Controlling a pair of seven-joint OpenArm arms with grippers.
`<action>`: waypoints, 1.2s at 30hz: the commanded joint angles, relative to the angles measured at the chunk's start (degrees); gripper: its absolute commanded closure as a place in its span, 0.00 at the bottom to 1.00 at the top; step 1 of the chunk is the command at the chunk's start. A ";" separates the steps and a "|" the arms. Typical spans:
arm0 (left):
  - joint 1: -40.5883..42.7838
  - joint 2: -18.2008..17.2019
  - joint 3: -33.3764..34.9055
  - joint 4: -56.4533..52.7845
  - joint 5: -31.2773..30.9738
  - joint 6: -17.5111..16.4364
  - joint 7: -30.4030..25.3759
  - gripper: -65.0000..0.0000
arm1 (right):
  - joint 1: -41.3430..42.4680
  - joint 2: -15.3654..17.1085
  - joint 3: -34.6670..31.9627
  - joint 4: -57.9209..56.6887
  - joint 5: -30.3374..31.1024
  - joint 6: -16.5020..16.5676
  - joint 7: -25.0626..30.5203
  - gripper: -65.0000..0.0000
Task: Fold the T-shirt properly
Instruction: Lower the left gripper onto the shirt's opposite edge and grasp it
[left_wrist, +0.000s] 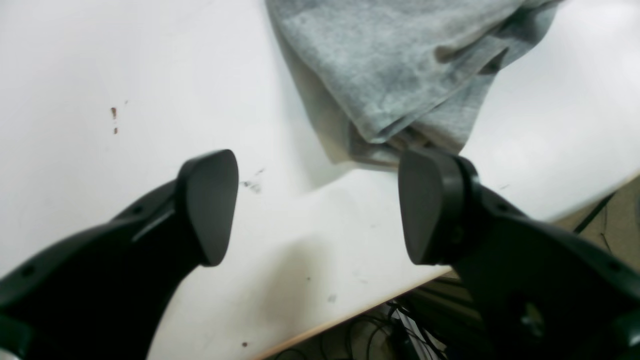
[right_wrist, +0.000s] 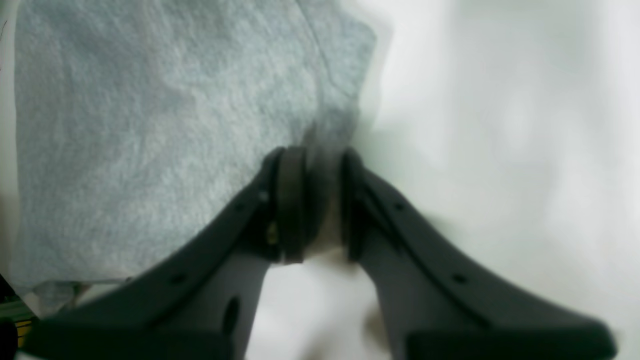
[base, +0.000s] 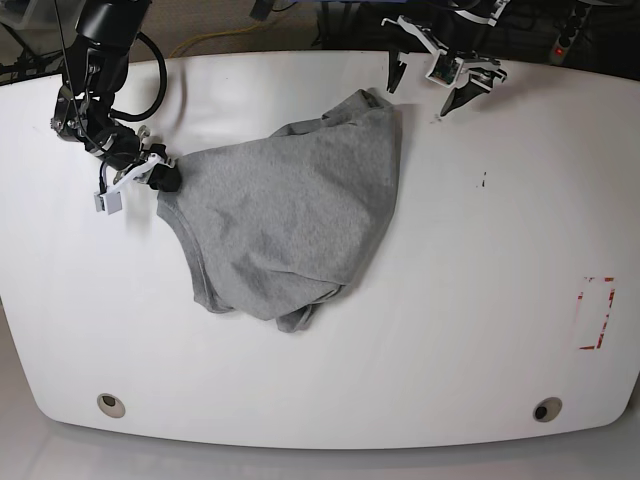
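Note:
The heather-grey T-shirt (base: 290, 210) lies crumpled in the middle of the white table (base: 480, 300). My right gripper (base: 163, 178), at the left in the base view, is shut on the shirt's left edge; in the right wrist view the cloth (right_wrist: 150, 125) is pinched between the fingers (right_wrist: 290, 200). My left gripper (base: 427, 88), at the top in the base view, is open and empty just beyond the shirt's far corner (left_wrist: 400, 75), which lies just ahead of its spread fingertips (left_wrist: 210, 200). No lettering shows.
The table's far edge (left_wrist: 550, 220) runs close behind the left gripper, with cables below it. Red tape marks (base: 595, 312) sit at the table's right. Two round holes (base: 546, 409) are near the front edge.

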 joint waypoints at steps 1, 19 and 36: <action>-0.82 -0.20 0.85 0.26 -0.07 -0.04 -1.23 0.28 | 0.13 0.77 0.11 0.50 -0.78 -0.26 -1.03 0.84; -8.82 -0.20 8.23 -8.53 0.01 -0.04 5.36 0.28 | 0.13 0.68 0.11 0.50 -0.78 -0.26 -1.03 0.84; -16.12 -0.02 13.33 -17.32 0.10 -0.04 5.27 0.31 | 0.05 0.68 0.11 0.50 -0.69 -0.26 -1.03 0.84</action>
